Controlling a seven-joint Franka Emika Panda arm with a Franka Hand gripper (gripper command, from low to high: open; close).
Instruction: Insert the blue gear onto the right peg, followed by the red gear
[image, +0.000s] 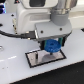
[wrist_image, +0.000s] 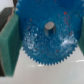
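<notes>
You have one blue gear (image: 51, 47) between the pincer's (image: 52, 47) two green fingers (wrist_image: 8, 46), one grey plate (image: 38, 60) just below the pincer, and one peg (wrist_image: 49, 27) showing through the gear's centre hole.

The claw (image: 51, 47) hangs right over the grey plate (image: 35, 59), its span filled by the blue gear (image: 52, 47), so the plate's exterior-view-right part is blocked from above. Around the plate, the white table (image: 65, 70) lies open on the near side.
</notes>
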